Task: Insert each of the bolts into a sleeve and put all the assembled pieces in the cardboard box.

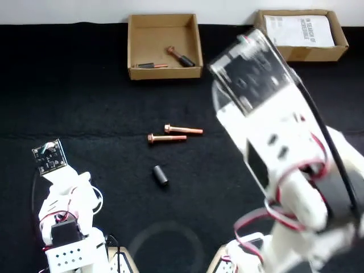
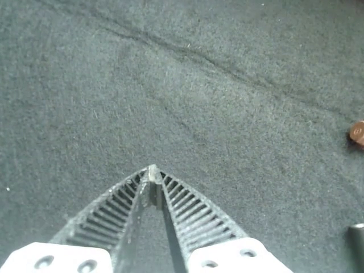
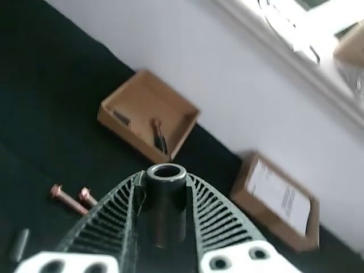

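Two copper bolts (image 1: pixel 183 130) (image 1: pixel 166 137) lie side by side at the middle of the black mat, and a loose black sleeve (image 1: pixel 160 175) lies just in front of them. The cardboard box (image 1: pixel 164 71) at the back holds two assembled pieces (image 1: pixel 181 56) (image 1: pixel 151 66). My right gripper (image 3: pixel 164 181) is raised high above the right side of the mat, shut on a black sleeve (image 3: pixel 165 202) held upright with its hole showing. My left gripper (image 2: pixel 152 172) is shut and empty, low over bare mat at the front left; a bolt head (image 2: pixel 357 133) shows off to its side.
A second cardboard box (image 1: pixel 301 31) holding a printed sheet stands at the back right. The raised right arm (image 1: pixel 273 136) hides much of the right side of the mat in the high view. A white wall runs behind the boxes.
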